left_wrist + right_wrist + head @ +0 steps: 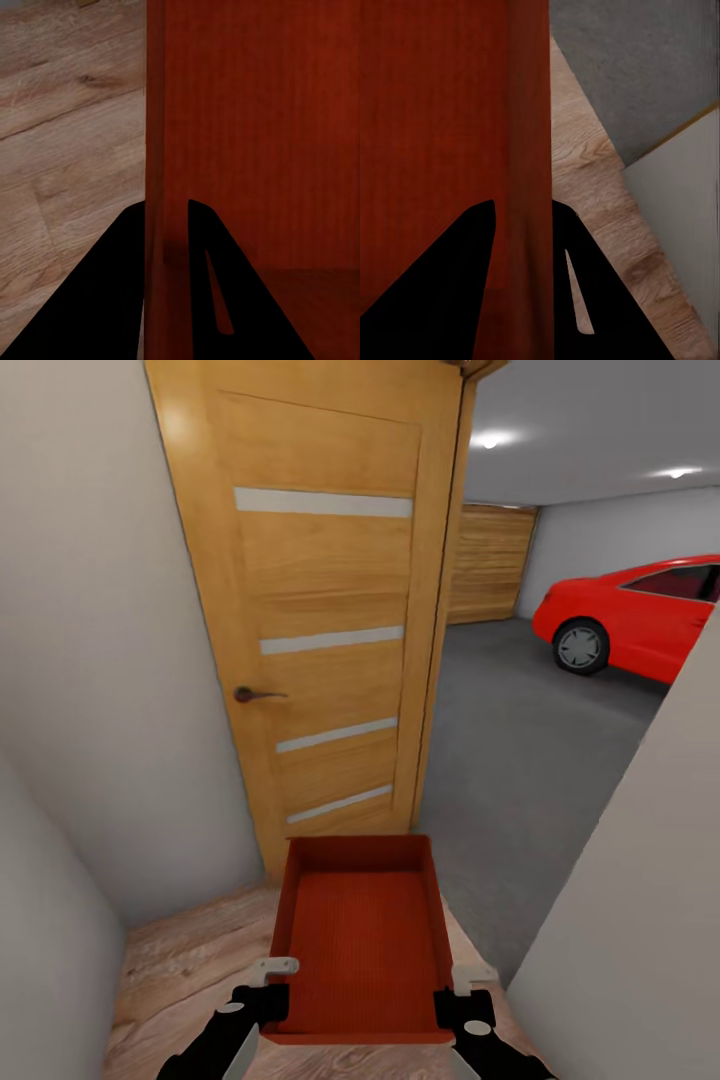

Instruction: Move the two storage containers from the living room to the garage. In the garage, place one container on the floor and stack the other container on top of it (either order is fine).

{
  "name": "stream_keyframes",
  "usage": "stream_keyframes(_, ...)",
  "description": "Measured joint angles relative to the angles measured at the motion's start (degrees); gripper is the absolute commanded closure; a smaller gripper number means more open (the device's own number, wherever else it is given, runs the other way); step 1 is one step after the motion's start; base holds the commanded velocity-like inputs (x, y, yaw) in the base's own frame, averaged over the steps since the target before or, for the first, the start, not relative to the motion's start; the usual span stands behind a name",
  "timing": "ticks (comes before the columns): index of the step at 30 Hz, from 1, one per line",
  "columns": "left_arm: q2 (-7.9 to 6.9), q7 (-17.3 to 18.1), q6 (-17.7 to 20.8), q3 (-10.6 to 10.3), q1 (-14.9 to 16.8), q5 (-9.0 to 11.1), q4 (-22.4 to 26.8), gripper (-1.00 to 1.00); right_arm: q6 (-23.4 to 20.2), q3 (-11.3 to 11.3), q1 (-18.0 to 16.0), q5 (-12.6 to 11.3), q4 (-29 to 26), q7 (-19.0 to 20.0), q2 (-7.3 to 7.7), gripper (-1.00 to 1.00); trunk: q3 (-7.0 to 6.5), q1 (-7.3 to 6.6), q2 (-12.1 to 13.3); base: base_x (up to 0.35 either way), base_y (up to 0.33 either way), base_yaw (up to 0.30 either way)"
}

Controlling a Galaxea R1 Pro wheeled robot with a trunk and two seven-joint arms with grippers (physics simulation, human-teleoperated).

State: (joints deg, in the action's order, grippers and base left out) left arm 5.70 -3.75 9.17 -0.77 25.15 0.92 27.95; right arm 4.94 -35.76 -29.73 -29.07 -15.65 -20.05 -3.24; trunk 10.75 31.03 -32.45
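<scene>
I am holding one storage container [362, 945] out in front of me, over the wood-plank floor [180, 970] at the garage doorway. My left gripper [268, 988] is pinching its left wall, my right gripper [462, 994] its right wall, fingers [206, 277] closed either side of each thin wall. Ahead, the wooden door [320, 610] is standing open; beyond lie the concrete floor [520, 750] and a red car [640, 615].

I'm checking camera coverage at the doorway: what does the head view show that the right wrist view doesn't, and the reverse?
Head view alone: the wooden door, red car, left tool.
Right wrist view alone: a close look at the right tool straddling the container's wall.
Both: the storage container, wood-plank floor, grey garage floor.
</scene>
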Motion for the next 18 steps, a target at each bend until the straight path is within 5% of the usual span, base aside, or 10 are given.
stream_keyframes(18, -0.03, -0.01, 0.00, -0.04, -0.01, 0.09, -0.12, 1.00, 0.00, -0.01, 0.00, -0.02, 0.16, 0.02, -0.06, 1.00, 0.00, 0.00, 0.00, 0.000, 0.000, -0.276)
